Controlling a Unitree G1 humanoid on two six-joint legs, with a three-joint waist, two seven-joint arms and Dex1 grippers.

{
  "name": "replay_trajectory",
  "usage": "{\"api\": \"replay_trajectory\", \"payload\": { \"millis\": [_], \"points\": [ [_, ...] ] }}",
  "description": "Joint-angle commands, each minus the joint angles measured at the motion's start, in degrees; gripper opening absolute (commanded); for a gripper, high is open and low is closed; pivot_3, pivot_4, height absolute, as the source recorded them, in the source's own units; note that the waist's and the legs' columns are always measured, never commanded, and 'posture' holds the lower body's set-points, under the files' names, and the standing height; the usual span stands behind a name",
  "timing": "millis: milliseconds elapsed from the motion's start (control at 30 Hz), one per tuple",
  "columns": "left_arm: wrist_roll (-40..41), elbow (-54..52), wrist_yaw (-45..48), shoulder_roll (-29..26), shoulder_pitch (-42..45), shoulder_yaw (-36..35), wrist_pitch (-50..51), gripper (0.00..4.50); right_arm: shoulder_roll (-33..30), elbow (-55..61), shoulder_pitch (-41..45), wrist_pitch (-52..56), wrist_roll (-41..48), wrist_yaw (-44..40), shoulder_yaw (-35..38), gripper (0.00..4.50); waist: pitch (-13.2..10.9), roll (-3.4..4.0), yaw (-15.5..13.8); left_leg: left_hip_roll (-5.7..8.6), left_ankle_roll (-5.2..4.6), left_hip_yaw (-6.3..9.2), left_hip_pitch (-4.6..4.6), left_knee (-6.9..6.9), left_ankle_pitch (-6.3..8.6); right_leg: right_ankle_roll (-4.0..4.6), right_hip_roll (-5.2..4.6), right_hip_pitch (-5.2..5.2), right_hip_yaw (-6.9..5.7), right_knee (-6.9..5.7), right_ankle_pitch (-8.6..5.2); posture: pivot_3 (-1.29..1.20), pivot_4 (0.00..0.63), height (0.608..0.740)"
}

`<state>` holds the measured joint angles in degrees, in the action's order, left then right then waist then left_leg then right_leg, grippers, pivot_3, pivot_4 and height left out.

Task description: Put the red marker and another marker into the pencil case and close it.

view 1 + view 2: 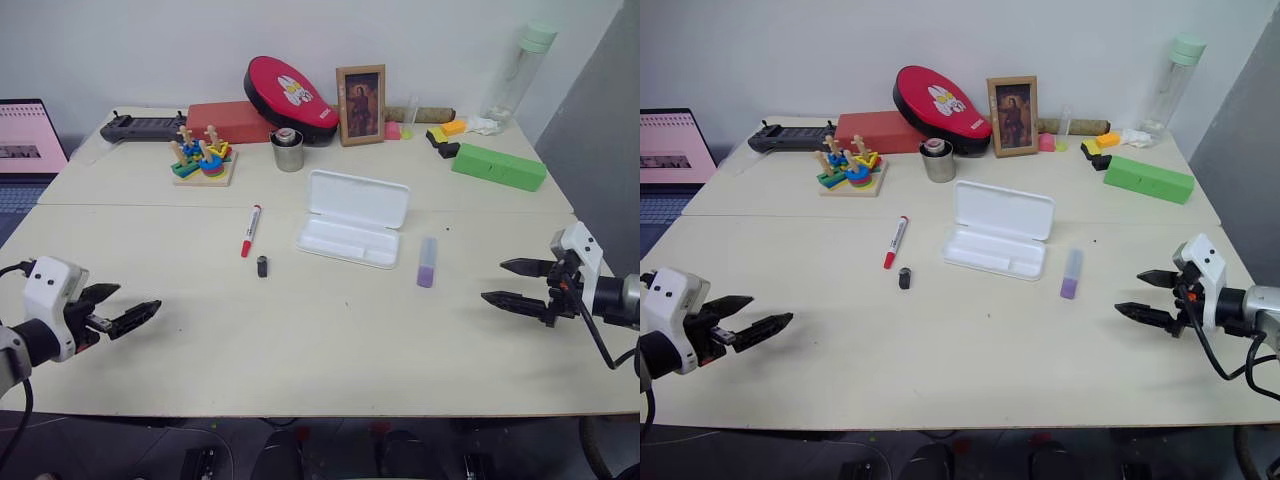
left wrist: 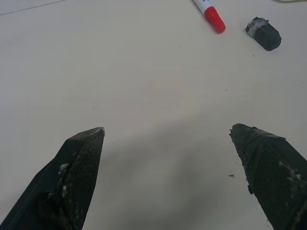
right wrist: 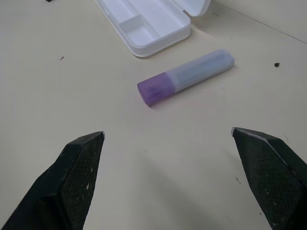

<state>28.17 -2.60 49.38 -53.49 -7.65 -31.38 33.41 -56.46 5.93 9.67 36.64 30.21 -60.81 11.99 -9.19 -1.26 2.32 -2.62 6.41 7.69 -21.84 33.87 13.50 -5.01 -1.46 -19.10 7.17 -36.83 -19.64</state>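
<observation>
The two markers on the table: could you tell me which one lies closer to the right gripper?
The purple marker, short and thick, on the robot's right of the open pencil case. The slim red marker lies on the case's other side, far from the right gripper.

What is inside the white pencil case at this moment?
The pencil case lies open and its tray shows only molded compartments, no marker. The red marker and the purple marker lie on the table beside it. Nothing covers the tray.
</observation>
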Motion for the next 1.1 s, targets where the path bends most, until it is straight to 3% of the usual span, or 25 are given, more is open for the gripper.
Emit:
{"api": "replay_trajectory", "payload": {
  "millis": [33, 500, 767, 1100],
  "points": [
    [0.11, -1.4, -0.15, 0.05, 0.43, -0.6, 0.2, 4.49, -0.15, 0.45, 0.32, -0.54, -0.14, 0.22, 1.32, 4.49, 0.0, 0.0, 0.0, 0.0, 0.0, 0.0, 0.0, 0.0, 0.0, 0.0, 0.0, 0.0, 0.0, 0.0, 0.0, 0.0, 0.15, 0.74],
    [0.22, -2.55, 0.73, 2.66, 7.3, 3.28, -4.38, 4.49, 1.33, 0.94, 5.74, -0.29, 0.06, -0.75, -2.6, 4.49, 0.02, -0.03, -0.19, 0.0, 0.0, 0.02, 0.02, 0.06, -0.01, -0.01, 0.01, 0.02, -0.01, -0.04, 0.01, 0.0, 0.15, 0.74],
    [3.72, -7.88, 4.32, 8.59, 16.21, 10.03, -9.03, 4.49, 7.58, -2.46, 18.53, -3.54, -5.21, -4.66, -16.21, 4.49, 0.03, -0.05, -0.1, -0.02, 0.0, 0.01, 0.0, 0.07, -0.01, -0.01, 0.02, 0.08, -0.02, -0.07, 0.06, 0.0, 0.15, 0.74],
    [1.97, -8.33, 5.06, 14.04, 20.81, 17.25, -14.11, 4.49, 17.06, -21.85, 31.14, -13.05, -16.77, -7.47, -26.85, 4.49, 0.04, -0.07, -0.24, 0.0, 0.01, 0.08, 0.01, 0.1, -0.03, 0.04, 0.03, 0.35, -0.07, -0.06, 0.11, 0.0, 0.15, 0.74]
  ]
}}
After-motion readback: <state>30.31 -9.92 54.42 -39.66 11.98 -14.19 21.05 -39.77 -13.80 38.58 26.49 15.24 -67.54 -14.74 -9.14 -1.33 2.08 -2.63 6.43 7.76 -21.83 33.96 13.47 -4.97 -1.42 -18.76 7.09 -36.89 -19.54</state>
